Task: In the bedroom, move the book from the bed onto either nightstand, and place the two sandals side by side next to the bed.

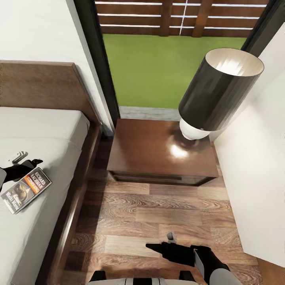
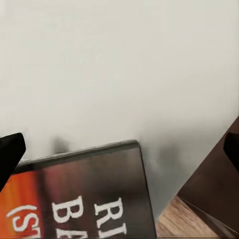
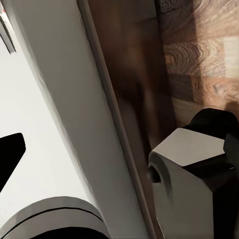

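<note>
Bed (image 1: 43, 130) along the wall, headboard end against it, mattress edge by the plank floor (image 1: 158, 221): book reachable from the aisle without leaning far

Nightstand (image 1: 158, 152) in the corner between bed frame and window, just beside the frame; lamp (image 1: 215, 93) at its back right corner, front and left of the top bare, likely the drop spot for the book

Left gripper (image 1: 23, 160) low over the mattress at the book's upper end, dark fingertips apart either side in the left wrist view, clamped on nothing yet; probably lining up for a pinch on that end

Right gripper (image 1: 164, 242) over the floor in front of the nightstand, carrying nothing; jaws apart or together, cannot tell

Book (image 1: 27, 190) flat on the mattress near its floor-side edge, cover up, long axis diagonal, author-name end toward the nightstand and headboard, other end toward the bed's foot; same cover close up (image 2: 84, 199)
</note>
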